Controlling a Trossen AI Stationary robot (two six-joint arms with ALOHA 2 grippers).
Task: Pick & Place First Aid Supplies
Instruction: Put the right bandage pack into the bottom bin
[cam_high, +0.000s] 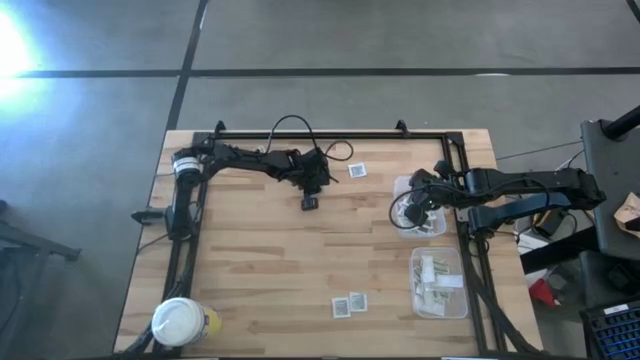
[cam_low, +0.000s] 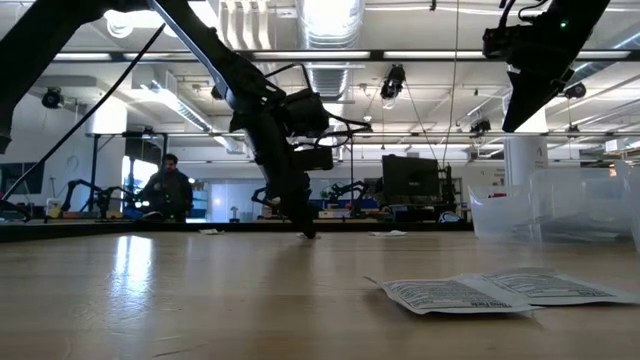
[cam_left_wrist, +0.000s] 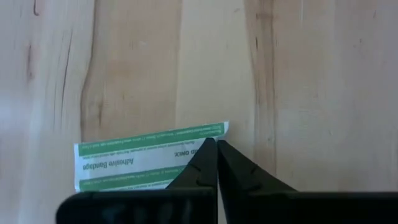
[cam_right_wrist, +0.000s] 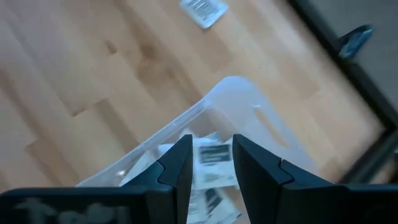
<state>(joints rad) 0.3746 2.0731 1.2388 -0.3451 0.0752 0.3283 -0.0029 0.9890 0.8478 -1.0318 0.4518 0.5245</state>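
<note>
Left gripper (cam_left_wrist: 217, 144) clamps a green-striped bandage strip (cam_left_wrist: 134, 163); right gripper (cam_right_wrist: 211, 152) is empty over a tub (cam_high: 404, 190) of white packets.

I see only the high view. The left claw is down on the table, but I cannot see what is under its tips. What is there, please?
Observer: The left wrist view shows the left claw shut, with its tips on the end of a green-and-white bandage strip.
Operator: Is the strip lifted?
Observer: No, it lies flat on the wooden table.
Operator: And under the right claw?
Observer: The right wrist view shows the right claw above a clear tub with printed white packets inside.
</note>
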